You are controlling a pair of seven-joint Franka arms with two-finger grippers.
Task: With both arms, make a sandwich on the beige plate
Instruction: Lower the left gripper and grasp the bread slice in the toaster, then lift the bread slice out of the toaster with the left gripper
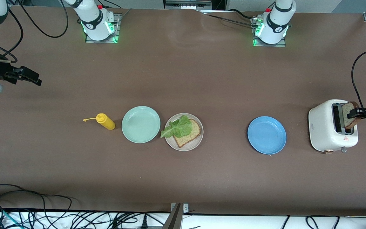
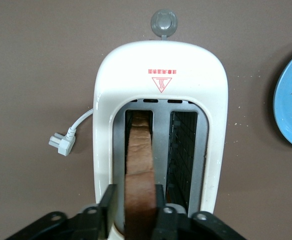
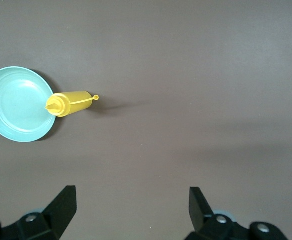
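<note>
Sandwich half-built: one bread slice (image 1: pixel 187 133) under lettuce (image 1: pixel 178 127) lies on the beige plate (image 1: pixel 199 140), well apart from your left gripper (image 2: pixel 140 200), which is closing on the second slice (image 2: pixel 138 150) in the toaster (image 2: pixel 160 70). Next, lift straight up. Your right gripper (image 3: pixel 131 205) waits, spread wide.

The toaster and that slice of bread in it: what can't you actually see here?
- Bread slice: its lower part is hidden inside the toaster slot, and the left gripper, closing on it, covers its near end in the left wrist view.
- Bread slice on the beige plate: partly covered by the lettuce in the front view.
</note>
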